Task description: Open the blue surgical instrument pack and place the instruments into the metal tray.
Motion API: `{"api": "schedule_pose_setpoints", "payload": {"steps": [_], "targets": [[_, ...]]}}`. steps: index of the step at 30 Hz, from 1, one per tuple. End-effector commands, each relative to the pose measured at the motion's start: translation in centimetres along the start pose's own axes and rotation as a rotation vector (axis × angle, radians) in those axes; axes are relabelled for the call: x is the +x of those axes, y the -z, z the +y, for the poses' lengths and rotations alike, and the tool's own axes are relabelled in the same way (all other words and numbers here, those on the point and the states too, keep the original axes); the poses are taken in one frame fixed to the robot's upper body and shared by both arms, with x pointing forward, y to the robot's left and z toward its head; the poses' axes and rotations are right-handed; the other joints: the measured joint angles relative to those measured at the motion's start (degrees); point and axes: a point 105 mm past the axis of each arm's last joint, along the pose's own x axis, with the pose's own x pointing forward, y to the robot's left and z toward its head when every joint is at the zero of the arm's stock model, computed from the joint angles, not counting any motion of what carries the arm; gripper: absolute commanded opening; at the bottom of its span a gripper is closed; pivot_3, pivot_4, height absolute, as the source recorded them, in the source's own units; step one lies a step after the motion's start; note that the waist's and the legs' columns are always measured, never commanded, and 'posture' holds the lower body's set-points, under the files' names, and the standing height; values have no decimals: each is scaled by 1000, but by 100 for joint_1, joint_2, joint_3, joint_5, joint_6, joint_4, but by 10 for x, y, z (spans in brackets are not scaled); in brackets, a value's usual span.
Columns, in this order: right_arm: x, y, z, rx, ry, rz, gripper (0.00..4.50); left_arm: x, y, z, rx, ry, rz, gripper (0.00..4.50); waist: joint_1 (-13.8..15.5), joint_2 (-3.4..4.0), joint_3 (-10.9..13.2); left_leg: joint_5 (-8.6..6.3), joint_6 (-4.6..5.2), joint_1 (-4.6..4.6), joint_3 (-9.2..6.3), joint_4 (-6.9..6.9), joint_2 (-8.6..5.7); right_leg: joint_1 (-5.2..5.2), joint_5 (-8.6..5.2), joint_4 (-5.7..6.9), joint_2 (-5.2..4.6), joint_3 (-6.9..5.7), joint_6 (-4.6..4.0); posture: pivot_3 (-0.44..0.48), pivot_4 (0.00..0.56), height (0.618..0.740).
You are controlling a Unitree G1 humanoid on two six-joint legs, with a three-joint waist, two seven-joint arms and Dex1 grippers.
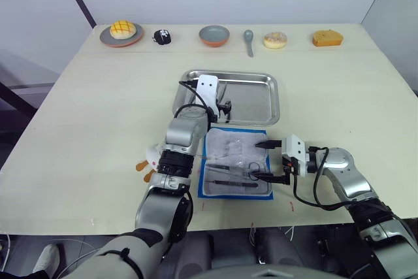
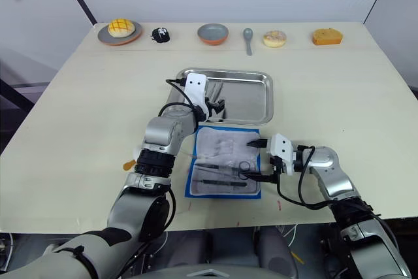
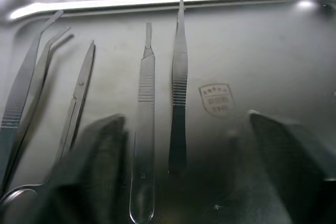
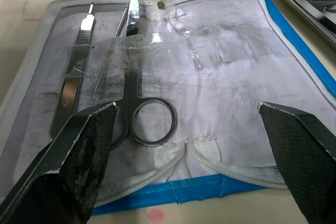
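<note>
The blue surgical instrument pack (image 1: 228, 144) lies open near the table's front edge, whitish lining up. Scissors (image 4: 132, 85) and a flat scalpel handle (image 4: 73, 77) still lie in it under clear straps. My right gripper (image 1: 263, 159) hovers open at the pack's right edge, its fingers (image 4: 86, 145) spread wide on either side of the scissors' rings. Just beyond the pack is the metal tray (image 1: 255, 99). Several instruments (image 3: 177, 82) lie side by side in its left part: forceps, a scalpel handle, scissors and bent tweezers. My left gripper (image 1: 226, 110) hangs open and empty over them.
Along the far edge stand a plate with a yellow bun (image 1: 122, 32), a small black object (image 1: 162, 37), a grey-and-orange bowl (image 1: 214, 35), a spoon (image 1: 249, 40), a donut (image 1: 275, 40) and a cake piece (image 1: 326, 38). A white lump with orange bits (image 1: 149, 161) lies left of the pack.
</note>
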Motion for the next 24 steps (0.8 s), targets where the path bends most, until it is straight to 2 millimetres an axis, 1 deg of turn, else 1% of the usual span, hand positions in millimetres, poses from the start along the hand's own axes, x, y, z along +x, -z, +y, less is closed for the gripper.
{"api": "schedule_pose_setpoints", "payload": {"steps": [1,3,5,7,8,11,13,15,17,19,22,24], "targets": [[4,43,23,102,-52,162,4500,-21,-42,0,19,60,-142,4214,-3,0,0,0,0,-1,0,-1,0,0,0,0,0,0,0,0,150,732],[3,43,23,104,-51,161,4500,-31,-52,-3,38,118,-193,4214,-6,1,0,0,-1,0,0,-2,0,-1,0,0,0,0,0,0,150,732],[4,44,23,105,-50,162,4500,-39,-54,-4,105,179,-220,4214,-4,2,0,1,-2,1,0,-2,0,0,0,0,0,0,0,0,150,732],[4,44,23,104,-50,161,4500,-50,-50,-7,211,277,-240,4214,-18,4,-1,3,-6,4,2,-4,0,1,0,0,0,3,0,0,150,732],[5,43,23,104,-49,160,4500,-55,-50,-9,236,326,-266,4214,-18,6,-2,3,-7,8,3,-9,0,0,0,0,1,7,0,0,150,732],[6,43,24,103,-49,154,4500,-76,-38,-14,334,526,-315,4214,-12,5,-2,8,-16,7,0,-11,1,0,0,0,1,4,0,0,150,732],[6,42,24,103,-48,151,4500,-88,-32,-13,384,616,-339,4214,10,5,-2,8,-16,6,0,-11,1,0,0,-1,0,4,-1,0,150,732],[6,42,24,103,-44,147,4500,-106,-20,-5,443,728,-325,4214,9,5,-1,8,-15,5,-1,-9,1,0,0,-1,0,2,-1,0,150,732],[6,41,25,103,-42,145,4500,-114,-13,4,476,763,-305,4214,-12,5,-1,7,-14,4,0,-9,1,0,0,-1,0,3,-1,0,150,732],[6,41,25,104,-40,143,4500,-125,-9,6,486,830,-309,4214,-24,7,0,6,-13,7,4,-15,1,-3,-1,-1,1,9,-2,0,150,732],[6,41,25,104,-37,139,4500,-145,6,13,496,955,-268,4214,8,9,2,-7,12,7,-2,-17,2,-3,-2,-1,2,3,-3,0,150,732],[6,40,25,103,-37,136,4500,-159,19,23,487,1048,-202,4214,3,9,1,-8,13,5,-3,-13,2,-1,-2,-1,0,0,-3,0,150,732]]}}
